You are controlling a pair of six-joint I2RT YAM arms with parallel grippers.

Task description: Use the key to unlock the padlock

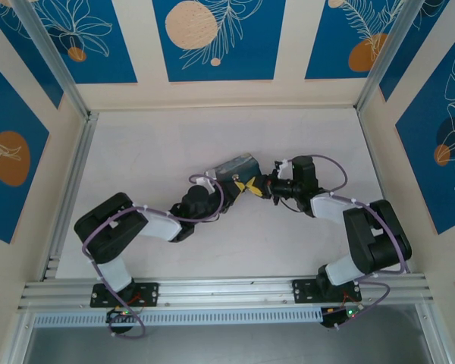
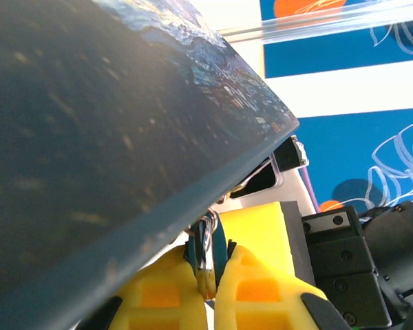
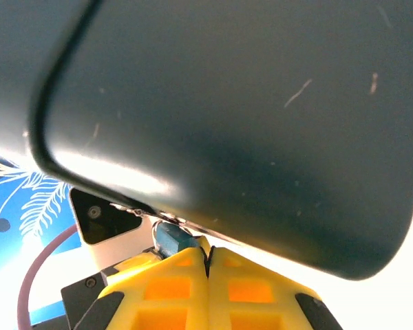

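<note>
The tin box, a dark blue block, is tilted up at mid-table where both arms meet. It looms close in the left wrist view [image 2: 124,137] and the right wrist view [image 3: 227,117]. My left gripper [image 1: 241,184] [image 2: 208,276] is shut on the padlock [image 2: 208,251], a small silvery piece with blue sides, right under the tin box's edge. My right gripper [image 1: 256,187] [image 3: 208,253] faces it, shut, tips by the tin box's lower edge. I see nothing between its fingers. The blue padlock [image 3: 172,240] sits just left of them. A right finger [image 2: 261,234] shows behind the padlock.
The white tabletop [image 1: 159,152] is walled by cream panels with blue floral prints. A metal rail [image 1: 72,189] runs along the left side and another [image 1: 227,292] along the near edge by the arm bases.
</note>
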